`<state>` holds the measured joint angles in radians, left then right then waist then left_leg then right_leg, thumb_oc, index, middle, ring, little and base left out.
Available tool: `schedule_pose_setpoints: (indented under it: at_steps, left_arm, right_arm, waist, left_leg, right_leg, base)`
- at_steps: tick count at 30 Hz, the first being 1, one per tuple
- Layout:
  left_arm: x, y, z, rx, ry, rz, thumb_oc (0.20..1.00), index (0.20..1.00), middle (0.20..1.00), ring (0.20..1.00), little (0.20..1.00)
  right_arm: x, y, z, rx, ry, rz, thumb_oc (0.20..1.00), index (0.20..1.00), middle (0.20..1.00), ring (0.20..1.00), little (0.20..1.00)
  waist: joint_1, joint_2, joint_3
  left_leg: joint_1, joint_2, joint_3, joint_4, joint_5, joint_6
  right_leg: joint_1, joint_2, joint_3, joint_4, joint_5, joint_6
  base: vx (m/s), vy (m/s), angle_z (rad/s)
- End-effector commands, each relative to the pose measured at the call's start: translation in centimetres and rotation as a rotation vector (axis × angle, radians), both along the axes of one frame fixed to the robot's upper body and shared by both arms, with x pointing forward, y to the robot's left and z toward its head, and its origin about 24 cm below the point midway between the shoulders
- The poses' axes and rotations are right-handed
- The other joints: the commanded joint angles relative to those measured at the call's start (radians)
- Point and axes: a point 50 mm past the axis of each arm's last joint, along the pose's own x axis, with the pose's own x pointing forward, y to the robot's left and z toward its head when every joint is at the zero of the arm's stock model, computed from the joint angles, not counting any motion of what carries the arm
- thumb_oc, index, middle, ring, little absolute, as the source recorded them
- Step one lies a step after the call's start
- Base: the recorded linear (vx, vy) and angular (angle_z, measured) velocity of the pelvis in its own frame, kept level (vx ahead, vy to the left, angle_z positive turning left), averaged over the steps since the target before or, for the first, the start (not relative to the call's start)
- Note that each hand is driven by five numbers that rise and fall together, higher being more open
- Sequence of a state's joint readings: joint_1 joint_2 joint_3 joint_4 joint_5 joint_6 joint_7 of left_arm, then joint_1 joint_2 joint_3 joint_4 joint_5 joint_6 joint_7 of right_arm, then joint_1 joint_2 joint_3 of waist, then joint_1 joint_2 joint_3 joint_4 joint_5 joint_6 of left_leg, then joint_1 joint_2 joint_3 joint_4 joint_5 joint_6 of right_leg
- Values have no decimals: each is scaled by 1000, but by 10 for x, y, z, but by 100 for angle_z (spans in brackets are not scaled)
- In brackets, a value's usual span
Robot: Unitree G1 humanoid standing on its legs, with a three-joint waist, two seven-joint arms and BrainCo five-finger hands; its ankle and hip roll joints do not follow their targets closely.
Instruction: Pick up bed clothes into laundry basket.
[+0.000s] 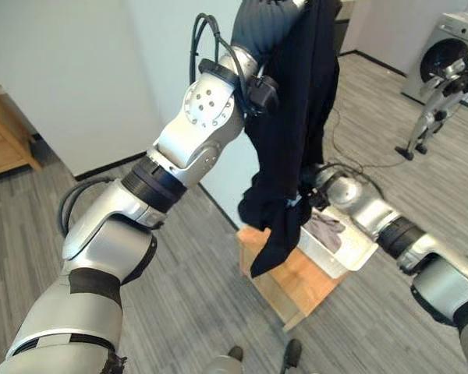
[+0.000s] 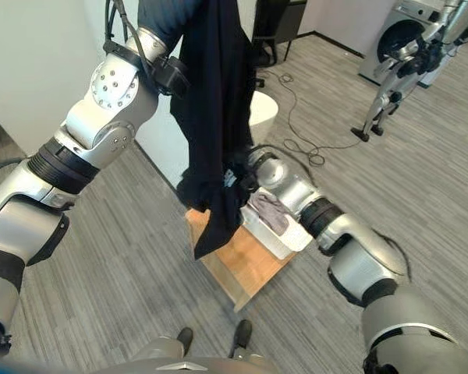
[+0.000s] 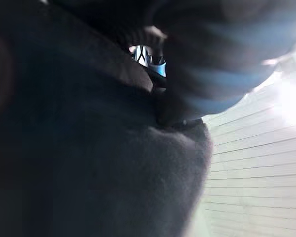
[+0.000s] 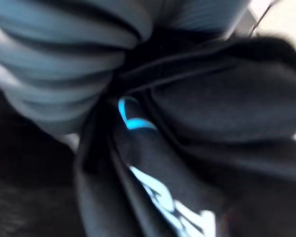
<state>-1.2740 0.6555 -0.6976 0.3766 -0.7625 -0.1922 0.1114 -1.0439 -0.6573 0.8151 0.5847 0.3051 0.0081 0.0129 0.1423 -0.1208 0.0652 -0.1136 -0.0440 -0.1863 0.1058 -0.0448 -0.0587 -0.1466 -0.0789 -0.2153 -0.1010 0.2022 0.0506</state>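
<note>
Grey plank floor (image 1: 179, 288) meets a white wall (image 1: 62, 70); a washing machine (image 1: 444, 54) stands in the far corner, a wooden shelf (image 1: 4, 136) at the wall.

dark garment (image 1: 292, 132) hanging over white basket (image 1: 351, 257), bare floor (image 1: 195, 312) beside stool (image 1: 296, 284)

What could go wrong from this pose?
1. The dark garment hangs long from the raised left hand; its tail dangles over the wooden stand, beside the white basket, so it may land outside.
2. The right hand is buried in the cloth, which may snag as it withdraws.
</note>
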Motion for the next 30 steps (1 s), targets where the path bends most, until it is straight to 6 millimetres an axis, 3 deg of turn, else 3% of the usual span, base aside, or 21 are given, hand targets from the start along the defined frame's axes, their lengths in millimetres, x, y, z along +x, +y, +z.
schedule_pose_setpoints:
  at_steps: [1,6,8,9,10,13,20,23,27,30]
  left_arm:
    - [7,22,2,154,-22,101,1000,1000,1000,1000,1000]
    - [-4,55,-34,427,105,92,1000,1000,1000,1000,1000]
    - [-22,63,-44,591,135,35,1000,1000,1000,1000,1000]
    - [-30,70,-45,583,144,33,1000,1000,1000,1000,1000]
    - [-46,82,-63,679,220,-8,1000,1000,1000,1000,1000]
    - [-59,93,-78,674,300,-29,1000,1000,1000,1000,1000]
    - [-92,141,-149,750,668,-12,1000,1000,1000,1000,1000]
    - [-102,153,-165,724,734,9,1000,1000,1000,1000,1000]
    - [-127,175,-202,644,882,42,1000,1000,1000,1000,1000]
    - [-138,181,-215,596,933,54,1000,1000,1000,1000,1000]
  right_arm:
    - [2,-3,87,61,-265,16,200,200,200,200,200]
    - [-5,-29,115,2,-347,-30,200,200,200,200,200]
    - [-8,-39,122,-48,-364,-48,200,200,200,200,200]
    - [-8,-43,124,-56,-369,-58,200,200,200,200,200]
    - [-9,-58,127,-99,-366,-95,200,200,200,200,200]
    - [-9,-67,130,-149,-363,-126,200,200,200,200,200]
    - [-5,-97,138,-240,-316,-248,200,200,200,200,200]
    - [-5,-105,137,-259,-291,-273,200,200,200,200,200]
    - [-4,-121,137,-413,-203,-325,200,200,200,200,200]
    - [-4,-128,139,-449,-181,-355,200,200,200,200,200]
  waist:
    - [18,39,-4]
    - [24,42,2]
    - [31,43,4]
    - [35,39,6]
    - [46,31,10]
    - [56,23,14]
    - [88,12,28]
    - [95,13,29]
    - [105,6,35]
    - [111,5,41]
  left_leg:
    - [76,15,28,-193,68,26]
    - [71,18,36,-193,72,21]
    - [70,20,39,-193,73,19]
    - [71,21,41,-193,73,18]
    - [70,23,44,-193,73,15]
    - [71,26,44,-193,74,13]
    - [71,34,49,-193,74,8]
    - [71,35,49,-193,74,8]
    - [67,36,48,-193,74,6]
    - [61,36,46,-193,77,6]
  right_leg:
    - [141,-14,-38,14,-145,94]
    - [134,-13,-41,14,-140,97]
    - [131,-11,-41,14,-138,98]
    - [130,-10,-40,14,-137,98]
    - [129,-9,-41,14,-136,97]
    - [130,-8,-44,14,-136,96]
    - [133,-5,-52,14,-137,97]
    - [134,-5,-52,14,-139,96]
    - [134,-8,-57,14,-142,95]
    - [130,-9,-61,14,-142,96]
  base:
    - [-9,-7,-19]
    - [-13,-10,-9]
    - [0,0,0]
    - [-4,-43,-4]
    - [1,-36,-2]
    - [5,-31,5]
    - [7,-24,1]
    - [0,0,0]
    - [0,0,0]
    - [0,0,0]
